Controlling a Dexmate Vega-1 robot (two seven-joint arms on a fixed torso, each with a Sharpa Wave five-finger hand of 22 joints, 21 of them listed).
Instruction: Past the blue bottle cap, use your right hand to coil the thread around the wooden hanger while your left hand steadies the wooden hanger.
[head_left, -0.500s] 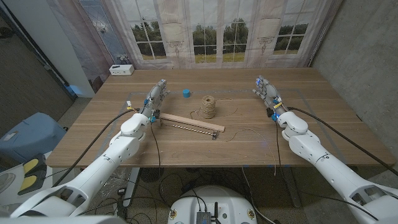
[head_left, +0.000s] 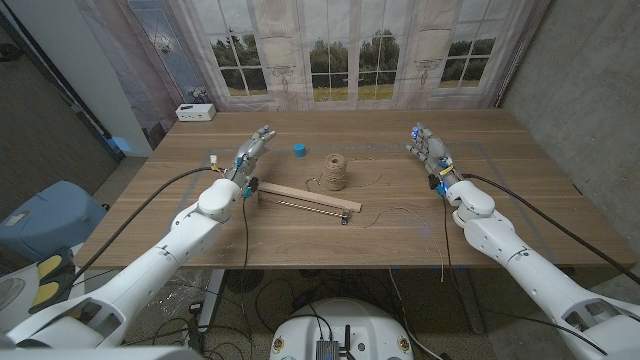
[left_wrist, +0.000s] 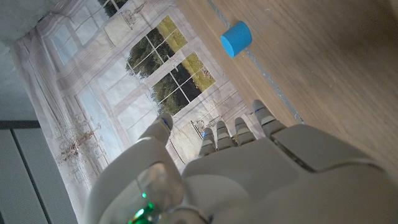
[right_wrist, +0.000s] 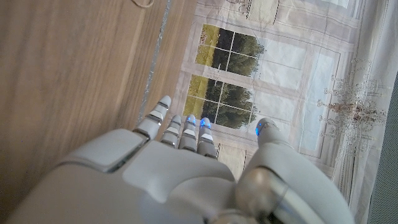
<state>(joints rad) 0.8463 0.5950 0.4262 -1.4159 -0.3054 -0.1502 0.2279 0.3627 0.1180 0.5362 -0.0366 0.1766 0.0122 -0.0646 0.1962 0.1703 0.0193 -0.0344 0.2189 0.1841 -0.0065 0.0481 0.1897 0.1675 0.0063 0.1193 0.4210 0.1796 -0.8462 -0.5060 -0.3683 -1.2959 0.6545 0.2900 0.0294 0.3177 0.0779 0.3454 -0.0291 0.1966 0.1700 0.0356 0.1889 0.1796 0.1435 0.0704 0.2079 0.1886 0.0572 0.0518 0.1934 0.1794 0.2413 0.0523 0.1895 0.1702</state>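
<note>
1. Left hand (head_left: 251, 152) hovers above the wooden counter (head_left: 400, 230), beyond the long wooden hanger's (head_left: 308, 197) left end; fingers (left_wrist: 239, 134) extended, holding nothing.
2. Right hand (head_left: 427, 146) is well apart on the right, fingers (right_wrist: 186, 130) straight, empty.
3. Spool of brown thread (head_left: 334, 172) stands just behind the hanger.
4. Left wrist view shows the small blue bottle cap (left_wrist: 236, 38) ahead of the fingertips.
</note>
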